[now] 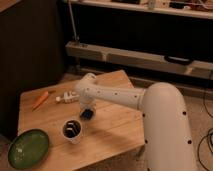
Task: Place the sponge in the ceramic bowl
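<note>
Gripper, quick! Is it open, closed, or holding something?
Gripper: down at the sponge on the wooden table; still open but closing, not yet holding it.
</note>
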Available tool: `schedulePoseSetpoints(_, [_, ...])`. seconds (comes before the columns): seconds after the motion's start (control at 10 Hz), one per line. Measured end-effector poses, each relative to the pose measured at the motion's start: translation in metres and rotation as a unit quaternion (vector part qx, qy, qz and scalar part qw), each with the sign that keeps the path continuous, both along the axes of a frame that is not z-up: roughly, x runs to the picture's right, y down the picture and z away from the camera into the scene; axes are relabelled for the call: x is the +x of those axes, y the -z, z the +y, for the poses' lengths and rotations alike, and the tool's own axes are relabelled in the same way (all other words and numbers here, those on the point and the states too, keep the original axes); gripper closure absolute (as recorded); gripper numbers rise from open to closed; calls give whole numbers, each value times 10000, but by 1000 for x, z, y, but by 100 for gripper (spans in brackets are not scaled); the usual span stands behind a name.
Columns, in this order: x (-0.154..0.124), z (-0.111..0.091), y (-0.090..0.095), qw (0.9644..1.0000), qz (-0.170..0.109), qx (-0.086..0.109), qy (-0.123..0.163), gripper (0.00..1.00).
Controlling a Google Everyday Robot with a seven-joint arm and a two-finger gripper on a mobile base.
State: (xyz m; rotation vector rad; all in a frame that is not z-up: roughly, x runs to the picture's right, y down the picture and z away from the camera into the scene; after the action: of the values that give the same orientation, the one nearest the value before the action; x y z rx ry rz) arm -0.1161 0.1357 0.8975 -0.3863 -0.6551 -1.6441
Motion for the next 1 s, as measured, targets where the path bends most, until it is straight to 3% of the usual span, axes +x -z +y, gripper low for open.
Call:
schedulePoseSetpoints(0.2, [0,0,1,10000,-8,7,18,66])
schedulePoseSetpoints(0.5, [-11,-25,21,9974,-446,502,249,68])
schedulePoseSetpoints(0.8, [-37,-76,72,9856,-1158,1053,631,68])
schedulePoseSetpoints(1.0, [-68,-110,112,9687,-1870,1357,905,68])
